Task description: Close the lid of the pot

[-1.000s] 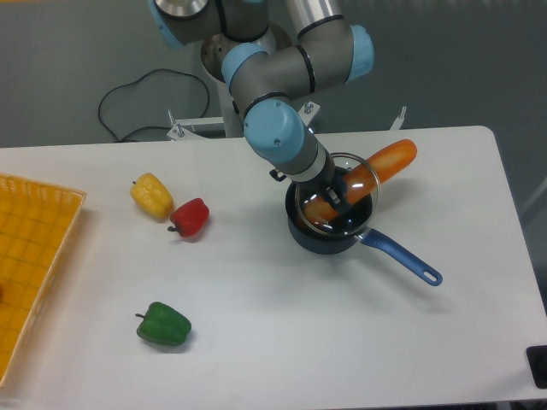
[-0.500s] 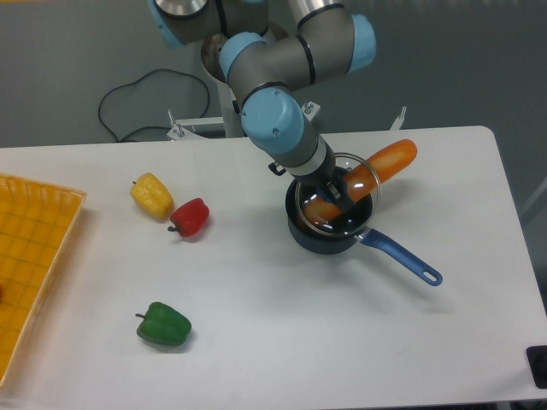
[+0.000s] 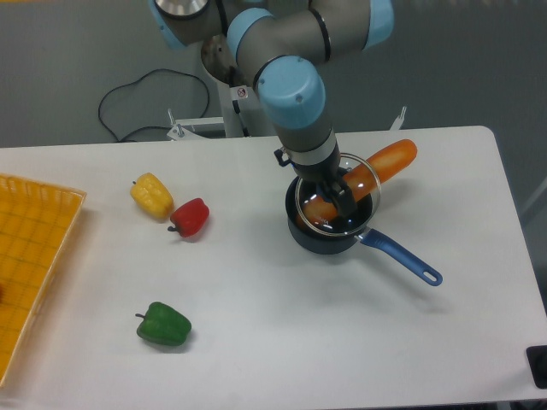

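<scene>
The round see-through glass lid sits on the small black pot with the long blue handle, tipped up by a long orange carrot. The gripper is at the knob; I cannot tell if it grips. Next, I think, it should move up and away, with the lid left free.

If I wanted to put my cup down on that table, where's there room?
Bare tabletop lies right of the pot's blue handle, and in front between the green pepper and that handle. It is crowded around the pot, under the arm, and near the yellow and red peppers.
</scene>
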You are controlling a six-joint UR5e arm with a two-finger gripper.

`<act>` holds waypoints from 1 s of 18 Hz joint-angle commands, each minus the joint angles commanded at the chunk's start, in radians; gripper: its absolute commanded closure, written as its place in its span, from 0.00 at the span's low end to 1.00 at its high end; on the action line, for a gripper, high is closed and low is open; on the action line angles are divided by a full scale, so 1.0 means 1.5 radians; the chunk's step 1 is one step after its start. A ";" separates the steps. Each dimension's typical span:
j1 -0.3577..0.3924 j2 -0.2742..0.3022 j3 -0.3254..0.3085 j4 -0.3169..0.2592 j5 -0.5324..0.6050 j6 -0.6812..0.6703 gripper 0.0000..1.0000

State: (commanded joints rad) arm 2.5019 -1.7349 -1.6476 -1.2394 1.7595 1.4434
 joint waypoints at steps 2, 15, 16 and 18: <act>0.010 0.001 0.026 -0.032 -0.005 0.004 0.00; 0.082 0.019 0.078 -0.110 -0.038 0.028 0.00; 0.088 0.023 0.077 -0.111 -0.045 0.028 0.00; 0.091 0.026 0.075 -0.110 -0.051 0.028 0.00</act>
